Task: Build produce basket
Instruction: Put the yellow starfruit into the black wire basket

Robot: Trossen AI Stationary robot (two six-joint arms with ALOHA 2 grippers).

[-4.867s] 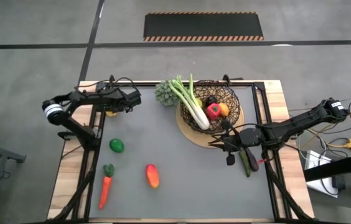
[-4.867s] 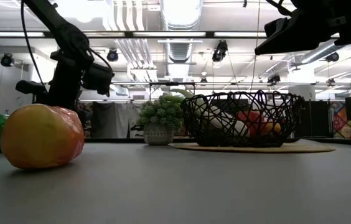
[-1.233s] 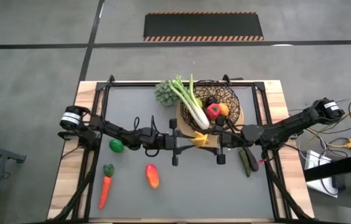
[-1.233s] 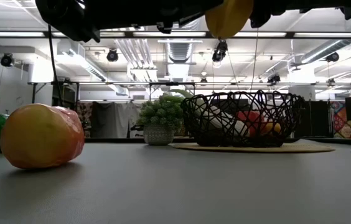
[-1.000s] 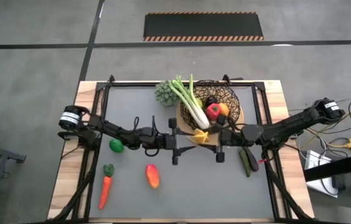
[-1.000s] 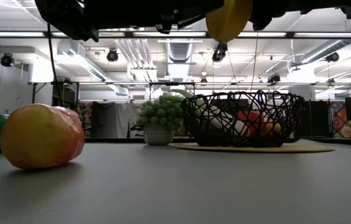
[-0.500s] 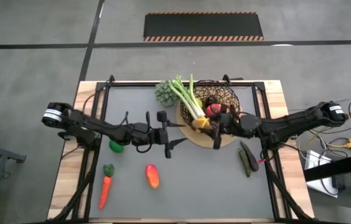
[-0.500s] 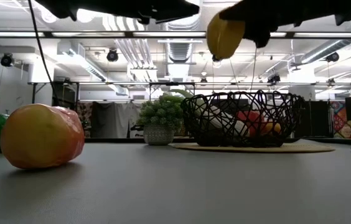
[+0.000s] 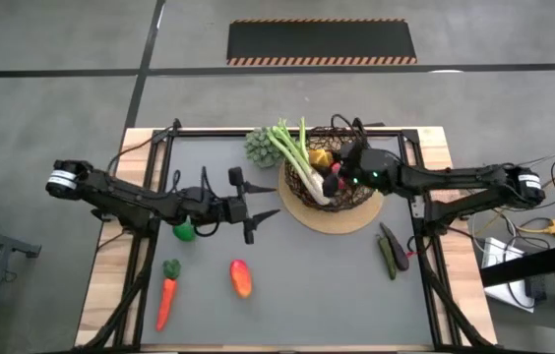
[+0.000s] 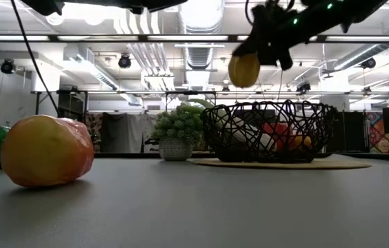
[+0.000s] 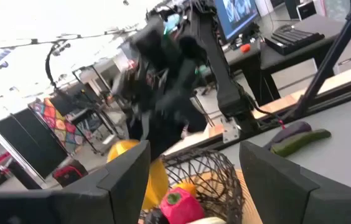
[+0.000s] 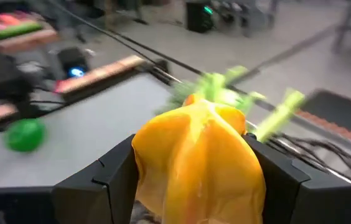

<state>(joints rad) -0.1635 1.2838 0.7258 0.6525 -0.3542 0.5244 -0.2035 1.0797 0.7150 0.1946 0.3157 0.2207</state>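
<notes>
The dark wire basket (image 9: pixel 348 149) stands on a tan round mat (image 9: pixel 341 214) at the far right and holds a leek (image 9: pixel 297 157) and a red piece (image 9: pixel 338 178). My right gripper (image 9: pixel 329 160) reaches in from the right and is shut on a yellow piece of produce (image 12: pixel 197 158), held above the basket (image 10: pixel 270 131). My left gripper (image 9: pixel 254 207) hangs open over the table's middle, left of the basket, with nothing between its fingers. A green piece (image 9: pixel 185 231), a carrot (image 9: pixel 165 295) and an orange-red fruit (image 9: pixel 241 278) lie on the table. My right gripper pinches the yellow piece between its two fingers, one finger (image 12: pixel 110 183) on each of two opposite sides (image 12: pixel 147 168). The fingers come nearly level from the table's right. The piece (image 10: pixel 243 70) is lifted clear, above the basket's rim.
A small potted plant (image 9: pixel 258 146) stands left of the basket at the far edge. A dark green stalk and a purple piece (image 9: pixel 392 252) lie right of the mat. There is free grey table near the front edge.
My right gripper has swung toward the far edge with the yellow piece, from over the table's middle to above the basket, rolling as it went. My left gripper has drawn back toward the table's left and risen, away from the yellow piece.
</notes>
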